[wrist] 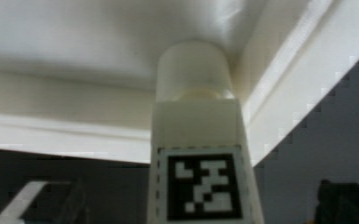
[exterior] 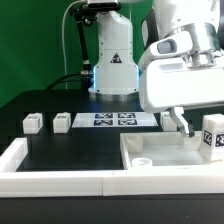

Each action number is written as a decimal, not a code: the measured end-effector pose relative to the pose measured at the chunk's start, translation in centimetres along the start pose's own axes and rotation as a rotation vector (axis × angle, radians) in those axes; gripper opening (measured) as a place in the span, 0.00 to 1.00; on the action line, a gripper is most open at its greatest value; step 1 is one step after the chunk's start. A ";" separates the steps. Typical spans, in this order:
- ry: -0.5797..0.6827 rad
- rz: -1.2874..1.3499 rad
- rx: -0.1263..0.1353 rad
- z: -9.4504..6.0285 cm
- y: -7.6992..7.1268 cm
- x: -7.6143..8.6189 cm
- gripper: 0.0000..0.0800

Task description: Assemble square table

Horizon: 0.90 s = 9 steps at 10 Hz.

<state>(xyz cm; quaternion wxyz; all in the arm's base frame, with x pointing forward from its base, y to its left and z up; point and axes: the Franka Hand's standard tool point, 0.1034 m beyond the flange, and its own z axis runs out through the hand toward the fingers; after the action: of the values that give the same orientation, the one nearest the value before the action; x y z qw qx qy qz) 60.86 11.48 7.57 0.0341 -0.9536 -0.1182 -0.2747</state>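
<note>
- gripper (exterior: 180, 122): over the slab's right end. in the wrist view the jaws stand wide to either side of a leg, with a gap on both sides; it holds nothing.
- leg (wrist: 197, 120): tagged, upright, plain end toward the slab. judged to be seated at a corner hole, so it needs no grip.
- slab (exterior: 168, 158): flat on the table (exterior: 70, 145) at the exterior view's lower right, against the rail (exterior: 55, 172), probably braced there against sliding.
- right leg (exterior: 212, 137): just beside the gripper. cannot tell if it is the leg in the wrist view.
- outer leg (exterior: 30, 122), inner leg (exterior: 62, 121): spares, well apart from the slab, beside the marker board (exterior: 112, 120), awaiting pickup.
</note>
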 end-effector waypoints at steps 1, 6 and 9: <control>-0.007 0.001 0.000 -0.9 0.2 0.7 0.81; -0.040 0.001 0.007 -1.7 0.2 1.3 0.81; -0.237 -0.005 0.050 -1.1 -0.1 1.0 0.81</control>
<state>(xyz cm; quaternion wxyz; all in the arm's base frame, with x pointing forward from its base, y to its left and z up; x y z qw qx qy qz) 61.15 11.62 9.02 0.0431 -0.9779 -0.1309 -0.1570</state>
